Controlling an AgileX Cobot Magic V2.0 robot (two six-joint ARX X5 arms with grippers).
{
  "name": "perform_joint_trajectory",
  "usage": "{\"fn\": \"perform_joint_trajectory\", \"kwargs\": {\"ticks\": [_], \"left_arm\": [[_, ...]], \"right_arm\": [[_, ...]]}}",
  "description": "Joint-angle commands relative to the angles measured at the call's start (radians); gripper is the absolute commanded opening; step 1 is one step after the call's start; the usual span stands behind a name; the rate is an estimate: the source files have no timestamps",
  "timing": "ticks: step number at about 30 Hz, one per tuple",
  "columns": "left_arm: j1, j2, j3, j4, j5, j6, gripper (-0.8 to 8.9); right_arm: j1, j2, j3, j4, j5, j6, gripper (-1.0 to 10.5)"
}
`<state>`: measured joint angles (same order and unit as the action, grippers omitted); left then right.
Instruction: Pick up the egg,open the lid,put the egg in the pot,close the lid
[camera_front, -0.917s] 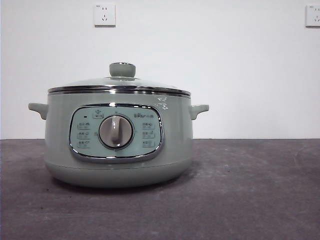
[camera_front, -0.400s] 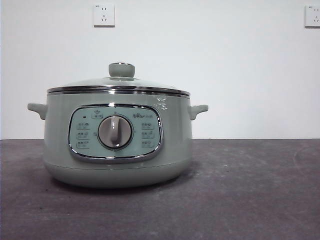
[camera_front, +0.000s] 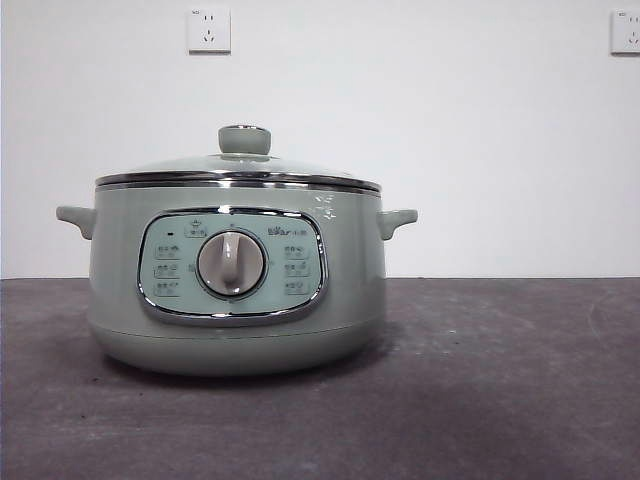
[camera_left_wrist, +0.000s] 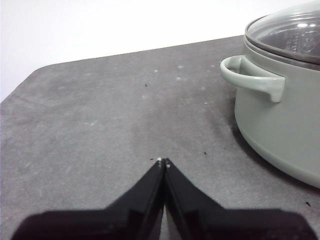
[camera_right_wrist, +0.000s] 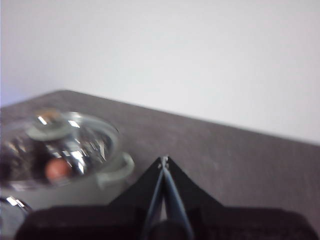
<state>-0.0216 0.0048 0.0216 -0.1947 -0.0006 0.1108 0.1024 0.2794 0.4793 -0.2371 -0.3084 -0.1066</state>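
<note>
The pot (camera_front: 236, 275) stands on the dark grey worktop (camera_front: 500, 380), left of centre in the front view, its chrome-framed control panel (camera_front: 232, 266) and central dial (camera_front: 232, 264) facing the camera. The lid (camera_front: 238, 172) sits closed on the pot, chrome rim seated all round and the round green knob (camera_front: 245, 139) upright on top. Two white wall sockets (camera_front: 209, 30) show on the pale wall behind.

In the right wrist view, which is blurred, a small reddish-brown shape shows through the glass of the lid: the egg (camera_right_wrist: 58, 169), lying inside the pot under the closed lid. The right tool (camera_right_wrist: 163, 160) hangs high above the worktop, well away from the pot's side handle (camera_right_wrist: 117, 170), its two black jaws pressed together on nothing.

The left tool (camera_left_wrist: 162, 161) is on the other side of the pot (near its other small handle (camera_left_wrist: 252, 78) but apart from it), low over bare worktop, with its jaws likewise pressed together and empty. Neither tool appears in the front view.
</note>
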Motion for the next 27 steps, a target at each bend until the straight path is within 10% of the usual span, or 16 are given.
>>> {"fn": "perform_joint_trajectory", "kwargs": {"ticks": [1, 27], "left_arm": [[0.003, -0.002, -0.013, -0.002, 0.003, -0.010, -0.03], [0.003, -0.002, -0.013, -0.002, 0.003, -0.010, -0.03]], "right_arm": [[-0.003, -0.078, -0.157, 0.030, 0.047, 0.060, 0.0], [-0.003, -0.278, -0.474, 0.074, 0.080, 0.169, 0.0]]}}
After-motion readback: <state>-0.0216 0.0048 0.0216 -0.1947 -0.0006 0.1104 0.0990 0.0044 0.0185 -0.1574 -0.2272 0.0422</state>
